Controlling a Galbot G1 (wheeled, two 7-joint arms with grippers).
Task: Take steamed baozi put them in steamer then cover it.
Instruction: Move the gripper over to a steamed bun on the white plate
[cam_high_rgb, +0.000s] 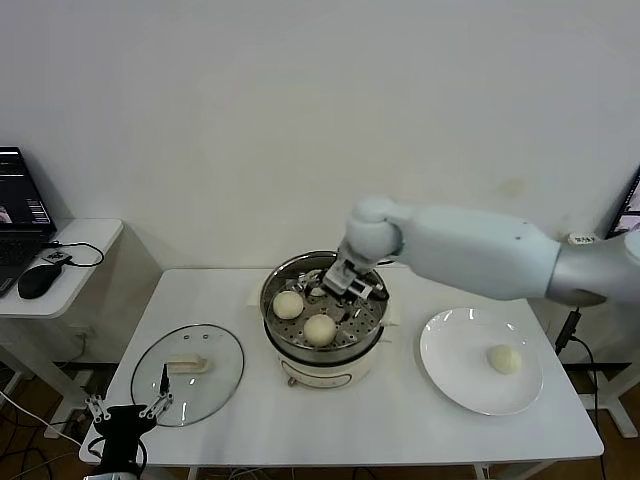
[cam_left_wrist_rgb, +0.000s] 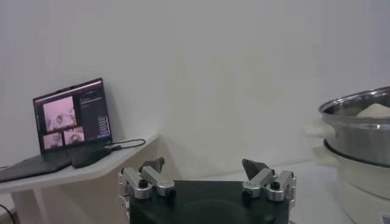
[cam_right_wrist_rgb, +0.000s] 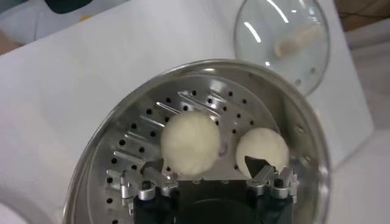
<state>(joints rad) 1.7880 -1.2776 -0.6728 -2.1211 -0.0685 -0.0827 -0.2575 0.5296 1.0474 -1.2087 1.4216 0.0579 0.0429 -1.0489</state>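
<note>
The steel steamer (cam_high_rgb: 370, 318) stands mid-table on its white base. Two baozi (cam_high_rgb: 288, 304) (cam_high_rgb: 320, 329) lie on its perforated tray. My right gripper (cam_high_rgb: 346, 290) is down inside the pot, open. In the right wrist view its gripper (cam_right_wrist_rgb: 204, 167) holds nothing; one baozi (cam_right_wrist_rgb: 190, 143) rests just ahead of the fingertips and another (cam_right_wrist_rgb: 262, 149) sits beside one finger. A further baozi (cam_high_rgb: 504, 359) lies on the white plate (cam_high_rgb: 450, 370). The glass cover (cam_high_rgb: 188, 372) lies flat on the table to the left. My left gripper (cam_high_rgb: 128, 408) waits open off the table's front left corner.
A side desk at the left carries a laptop (cam_left_wrist_rgb: 72, 115) and a black mouse (cam_high_rgb: 38, 282) with cables. From the left wrist, the steamer (cam_left_wrist_rgb: 359, 131) shows off to one side of the left gripper (cam_left_wrist_rgb: 204, 167). A white wall closes the back.
</note>
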